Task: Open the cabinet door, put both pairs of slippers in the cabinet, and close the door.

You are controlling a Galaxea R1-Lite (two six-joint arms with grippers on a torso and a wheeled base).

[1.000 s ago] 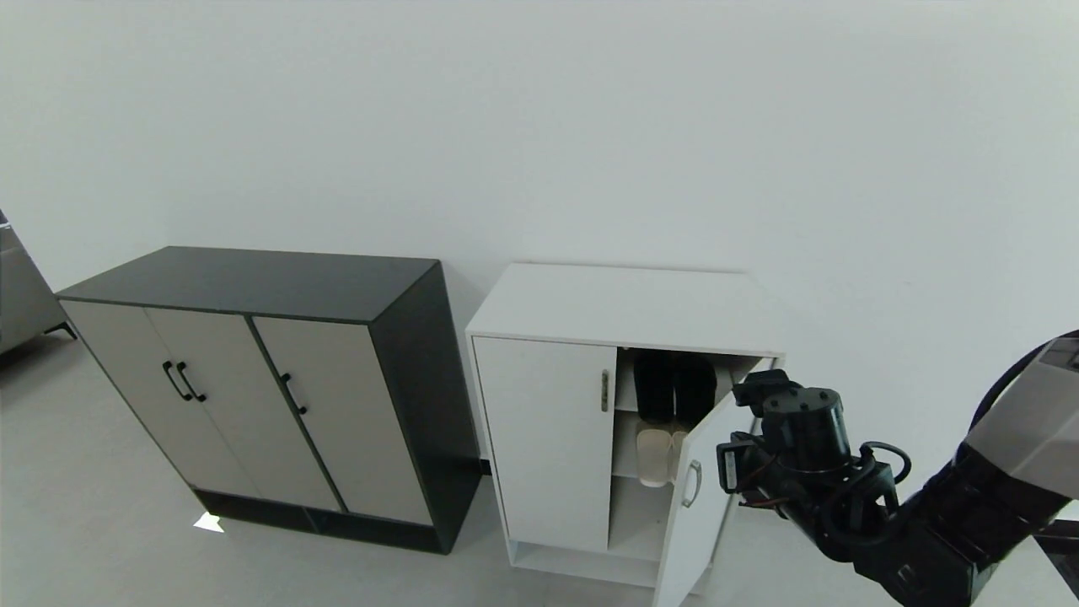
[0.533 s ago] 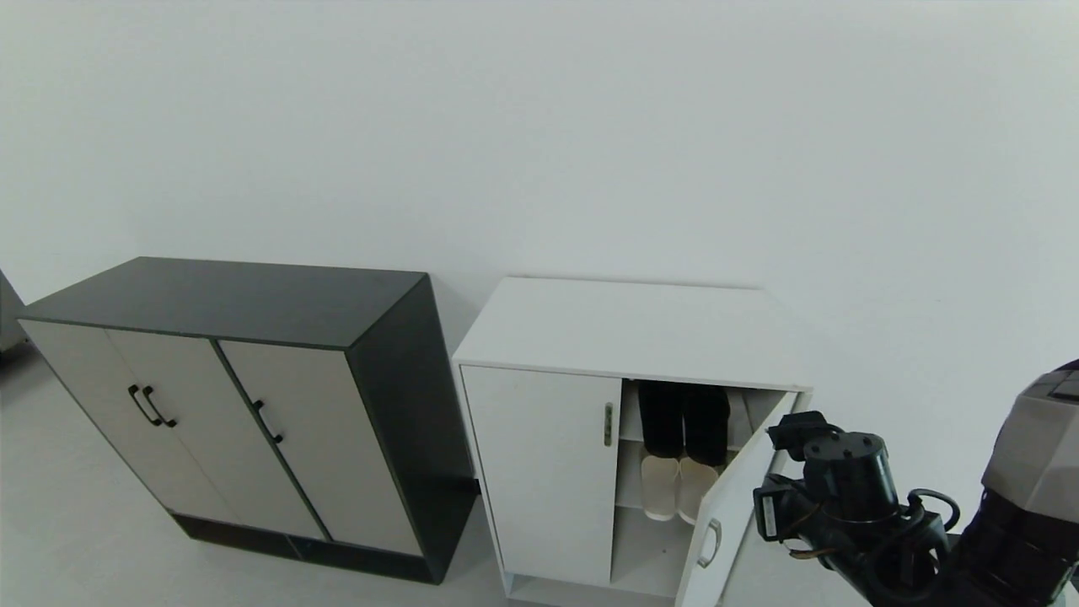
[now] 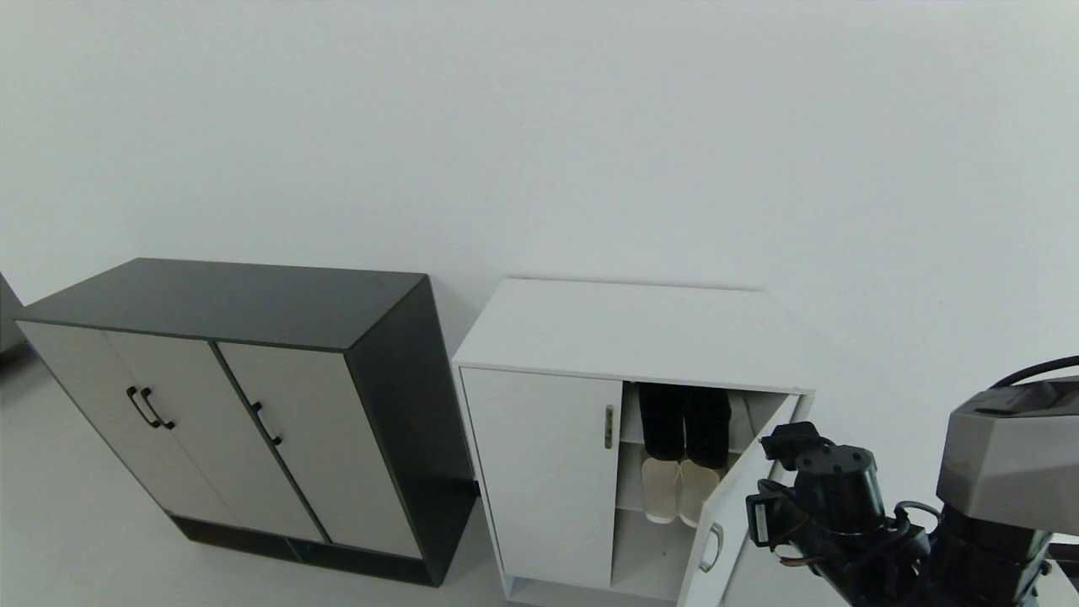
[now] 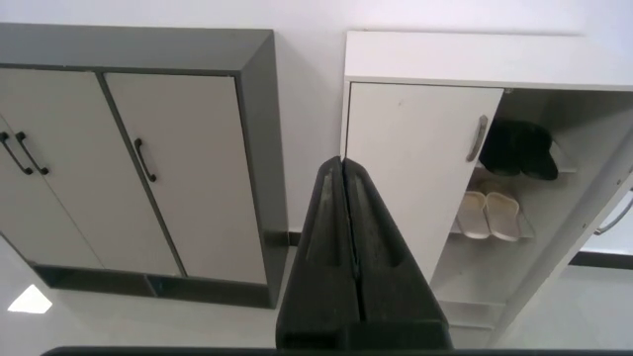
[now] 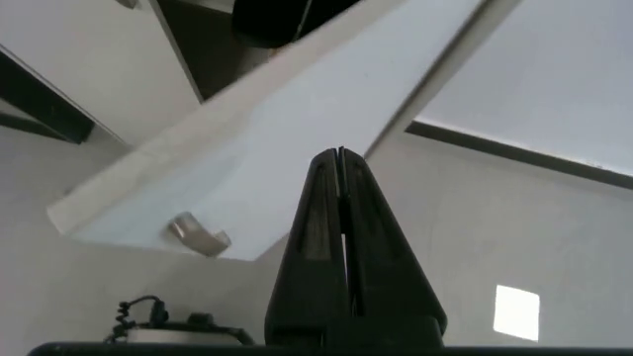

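Standing ajar, cabinet door (image 3: pixel 732 514) reveals black slippers (image 3: pixel 683 421) above white slippers (image 3: pixel 679 491).

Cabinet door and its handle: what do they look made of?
Door: likely laminated board, matte white, with a flat, grainless face and a square edge. Handle: probably brushed metal, judging by its silvery sheen.
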